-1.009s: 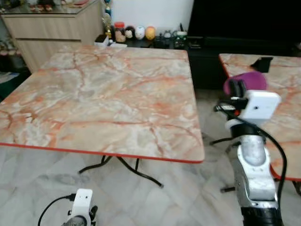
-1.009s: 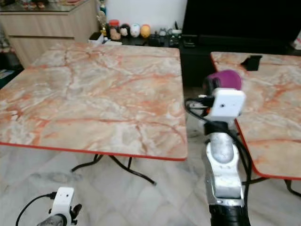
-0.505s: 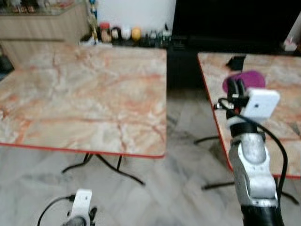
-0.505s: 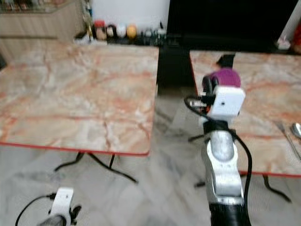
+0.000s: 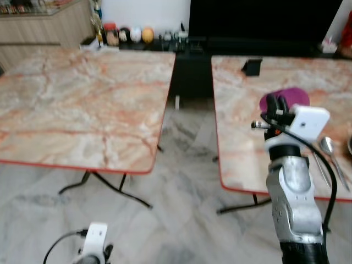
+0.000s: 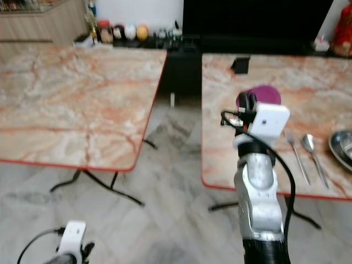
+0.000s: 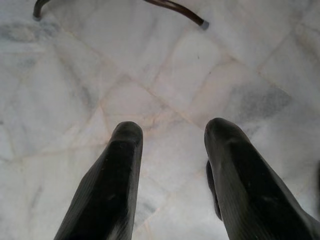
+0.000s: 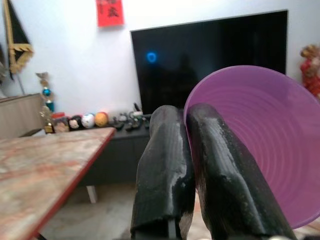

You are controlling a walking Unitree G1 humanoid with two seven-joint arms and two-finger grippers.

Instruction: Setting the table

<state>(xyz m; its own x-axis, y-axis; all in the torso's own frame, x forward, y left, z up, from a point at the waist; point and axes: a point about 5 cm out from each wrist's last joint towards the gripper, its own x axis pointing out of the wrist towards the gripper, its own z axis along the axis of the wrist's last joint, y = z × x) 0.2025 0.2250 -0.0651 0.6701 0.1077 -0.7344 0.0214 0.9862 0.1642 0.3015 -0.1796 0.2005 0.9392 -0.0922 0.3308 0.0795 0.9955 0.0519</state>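
I've swung my view right since a second ago, so the right-hand marble table (image 6: 231, 104) with fork (image 6: 295, 152) and spoon (image 6: 311, 151) fills in, right gripper (image 8: 192, 150) clamped on the purple plastic bowl's (image 8: 255, 135) rim above it, left gripper (image 7: 172, 135) hanging open near the floor.

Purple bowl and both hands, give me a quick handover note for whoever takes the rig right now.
Right hand: shut on the purple bowl, pinching its rim, held up over the near edge of the right table.
Left hand: open, hanging idle over the floor.
Done: fork, spoon and a metal dish already lie on that table.
Left: set the bowl down beside them. The left table has no setting.
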